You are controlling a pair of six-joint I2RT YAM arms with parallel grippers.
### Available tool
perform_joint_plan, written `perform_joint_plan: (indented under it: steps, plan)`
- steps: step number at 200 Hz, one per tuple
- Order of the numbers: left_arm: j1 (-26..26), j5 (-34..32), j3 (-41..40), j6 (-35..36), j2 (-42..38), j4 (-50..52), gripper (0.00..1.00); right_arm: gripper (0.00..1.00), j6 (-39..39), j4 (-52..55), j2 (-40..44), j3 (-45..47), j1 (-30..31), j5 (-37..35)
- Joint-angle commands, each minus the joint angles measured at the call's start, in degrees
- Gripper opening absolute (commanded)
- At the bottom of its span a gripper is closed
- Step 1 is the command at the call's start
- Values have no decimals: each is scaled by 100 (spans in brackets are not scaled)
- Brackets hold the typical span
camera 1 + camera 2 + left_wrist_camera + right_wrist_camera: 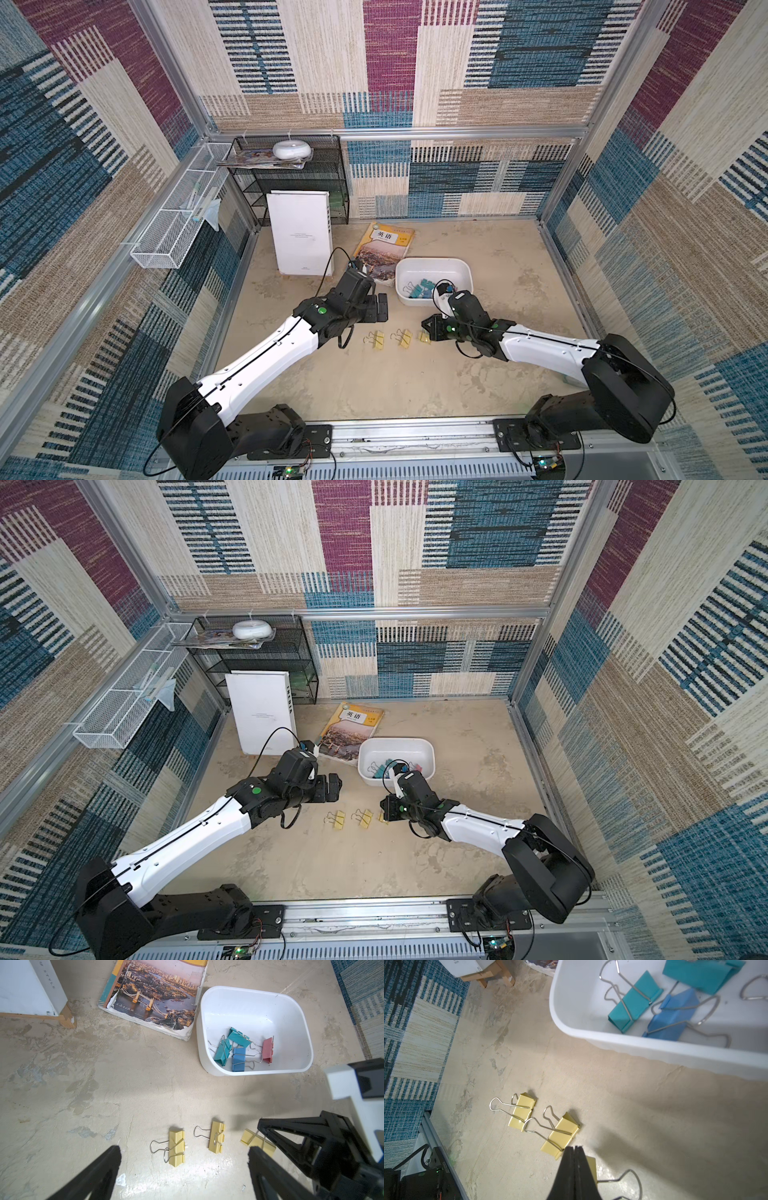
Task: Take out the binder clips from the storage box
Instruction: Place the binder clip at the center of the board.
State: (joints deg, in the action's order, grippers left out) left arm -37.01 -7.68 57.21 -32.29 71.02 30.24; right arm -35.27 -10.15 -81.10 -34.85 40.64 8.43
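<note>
The white storage box (434, 264) stands on the table right of centre. Inside it lie two teal binder clips (222, 1053), a blue one (238, 1059) and a pink one (268, 1050). Two yellow clips (177, 1148) (216, 1138) lie flat on the table in front of the box. My left gripper (184, 1149) hovers over them, open and empty. My right gripper (574, 1148) is shut at a third yellow clip (249, 1136). One of that clip's wire handles rises into the fingertips and its body touches the table.
A worn book (384, 249) lies left of the box, touching its corner. A white upright panel (299, 232) stands behind my left arm, in front of a black mesh shelf (299, 183). A white wire basket (178, 220) hangs on the left wall.
</note>
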Motion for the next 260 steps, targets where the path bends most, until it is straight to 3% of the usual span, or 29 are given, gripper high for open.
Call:
perform_joint_plan:
  steps: [1,73,88,112,153,174,211,260]
  plan:
    - [1,-89,-60,-75,-87,-115,99,0,-20,-431,-101,61,31,-43]
    - [1,3,-67,-74,-113,-66,99,0,105,-788,-486,44,31,52]
    - [1,23,-57,-58,-101,-79,99,13,101,-756,-468,75,30,63]
    - [1,60,7,-17,-16,-101,99,23,132,-646,-349,134,29,6]
    - [1,241,258,39,347,-175,99,35,339,-56,-176,-47,31,-233]
    - [1,470,490,87,675,-295,99,53,455,427,22,-248,24,-606]
    - [6,856,1145,163,1476,-446,84,84,524,1160,468,-613,-120,-1387]
    - [10,1363,2111,315,2657,-440,59,99,725,1733,760,-1068,-773,-1555]
